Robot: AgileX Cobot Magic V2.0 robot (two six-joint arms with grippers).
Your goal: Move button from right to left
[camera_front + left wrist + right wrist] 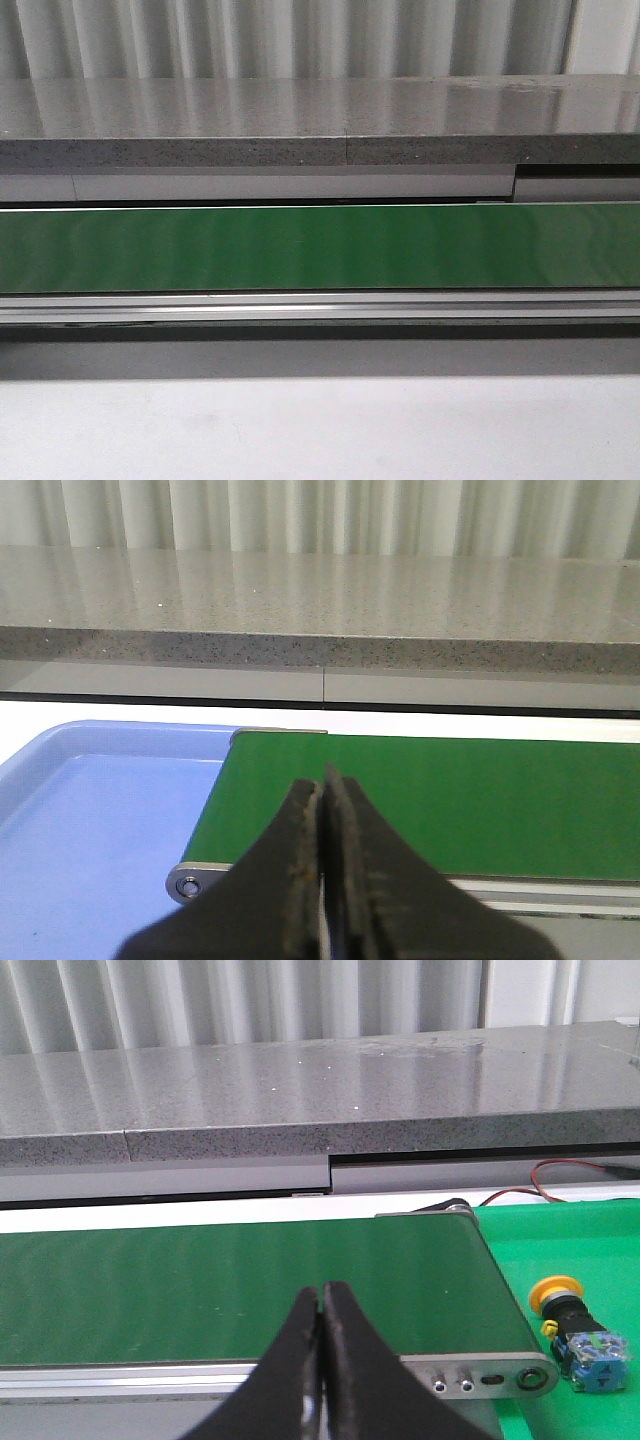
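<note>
The button (577, 1330) lies on its side on a bright green tray (580, 1240) just past the right end of the green conveyor belt (240, 1280); its yellow head, black body and blue-grey block all show, only in the right wrist view. My right gripper (322, 1295) is shut and empty, over the belt's near edge, well to the left of the button. My left gripper (322, 785) is shut and empty, over the belt's left end (420, 800). Neither gripper shows in the front view.
A blue tray (90, 810) sits off the belt's left end. The belt (320, 247) spans the front view with a metal rail (320, 308) along its near side. A grey stone ledge (320, 135) runs behind it. A red wire (570, 1175) lies behind the green tray.
</note>
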